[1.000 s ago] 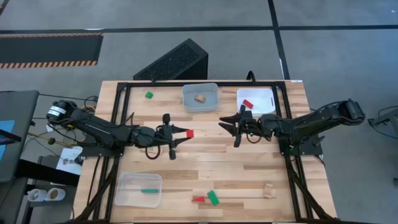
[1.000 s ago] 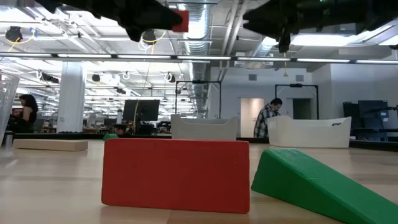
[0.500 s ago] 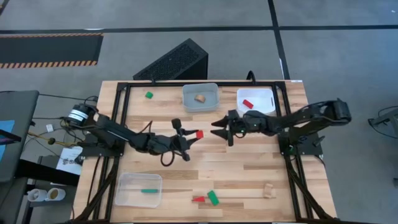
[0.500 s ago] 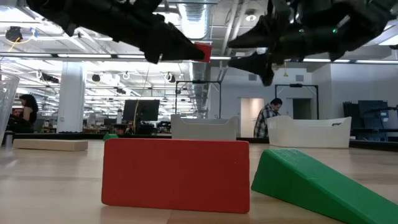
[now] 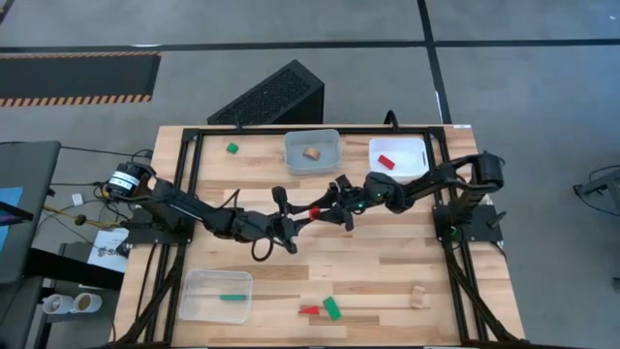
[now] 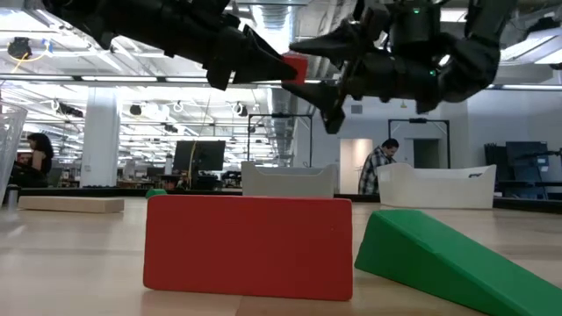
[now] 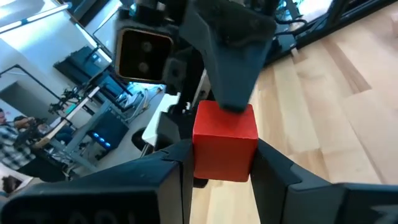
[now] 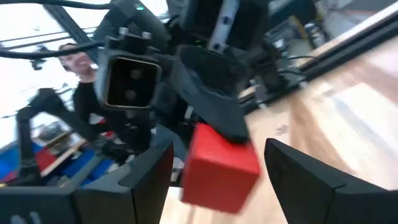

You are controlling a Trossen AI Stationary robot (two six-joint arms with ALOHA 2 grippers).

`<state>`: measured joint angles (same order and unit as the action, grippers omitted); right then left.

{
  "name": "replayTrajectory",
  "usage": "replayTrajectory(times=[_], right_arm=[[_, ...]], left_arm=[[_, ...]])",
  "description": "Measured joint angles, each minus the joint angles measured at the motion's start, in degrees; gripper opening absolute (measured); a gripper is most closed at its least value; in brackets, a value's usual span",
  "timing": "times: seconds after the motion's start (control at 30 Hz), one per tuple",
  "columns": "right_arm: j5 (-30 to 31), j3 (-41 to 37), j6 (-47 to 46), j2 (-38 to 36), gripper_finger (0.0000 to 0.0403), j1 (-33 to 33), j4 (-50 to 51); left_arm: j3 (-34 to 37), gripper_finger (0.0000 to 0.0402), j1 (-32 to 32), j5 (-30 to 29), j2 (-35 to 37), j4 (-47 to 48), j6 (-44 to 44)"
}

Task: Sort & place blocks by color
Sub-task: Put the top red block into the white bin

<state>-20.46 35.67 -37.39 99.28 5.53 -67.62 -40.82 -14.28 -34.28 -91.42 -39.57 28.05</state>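
Note:
My left gripper point(image 5: 306, 212) reaches toward the table's middle, shut on a small red cube point(image 5: 313, 208), high above the table in the low view point(image 6: 296, 66). My right gripper point(image 5: 331, 201) comes from the right and is open. In the right wrist view its fingers point(image 8: 154, 177) stand on either side of the cube point(image 8: 221, 165) with gaps. A green block point(image 5: 232, 148), a red bar point(image 5: 309, 310), a green wedge point(image 5: 332, 308) and a wooden block point(image 5: 418, 296) lie on the table. My left gripper point(image 7: 224, 152) pinches the red cube between its two fingers by two opposite side faces point(image 7: 202, 149). The fingers come level from the table's left. The cube is lifted clear, high above the table, its far end sticking out past the fingertips.
A grey bin point(image 5: 329, 163) at the far middle holds a wooden block. A white bin point(image 5: 412, 155) far right holds a red block. A bin point(image 5: 199, 301) near left holds a green bar. A black frame rims the table.
My left gripper has carried the red cube toward the table's right, into the middle. My right gripper has moved left toward it, staying open, and its fingers now stand around the cube.

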Motion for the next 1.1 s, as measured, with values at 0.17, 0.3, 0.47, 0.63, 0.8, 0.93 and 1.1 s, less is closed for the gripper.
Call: replayTrajectory(times=[0.17, 0.3, 0.47, 0.63, 0.8, 0.93, 1.1], right_arm=[[-1.33, 2.44, -1.10, 2.32, 0.0268, 0.19, -0.16], [-1.42, 2.53, -1.63, 2.34, 0.0222, 0.97, 0.11], [-2.43, 2.53, -2.44, 2.34, 0.0133, 1.87, -0.28], [-3.46, 2.55, -1.41, 2.25, 0.0133, 2.63, -0.80], [-5.25, 2.44, -1.38, 0.46, 0.0133, 4.85, 1.19], [-4.99, 2.43, -0.19, -3.87, 0.0133, 8.38, 5.99], [-1.15, 2.50, 5.07, -13.16, 0.0133, 12.92, 19.21]], left_arm=[[0.00, 0.0087, -1.16, -0.31, 0.00, 0.16, 0.18], [0.00, 0.0087, -1.91, -3.26, 0.00, 0.66, 0.65], [0.04, 0.0087, -2.05, -5.77, 0.00, 1.92, -0.54], [0.04, 0.0168, -2.11, -9.36, 0.00, 1.69, -5.33], [0.06, 0.0269, -3.06, -15.97, 0.60, 1.96, -5.16], [0.07, 0.0306, -4.40, -18.95, 3.74, 3.67, -6.64], [1.50, 0.0305, -5.08, -16.36, 8.56, 6.02, -11.18]])
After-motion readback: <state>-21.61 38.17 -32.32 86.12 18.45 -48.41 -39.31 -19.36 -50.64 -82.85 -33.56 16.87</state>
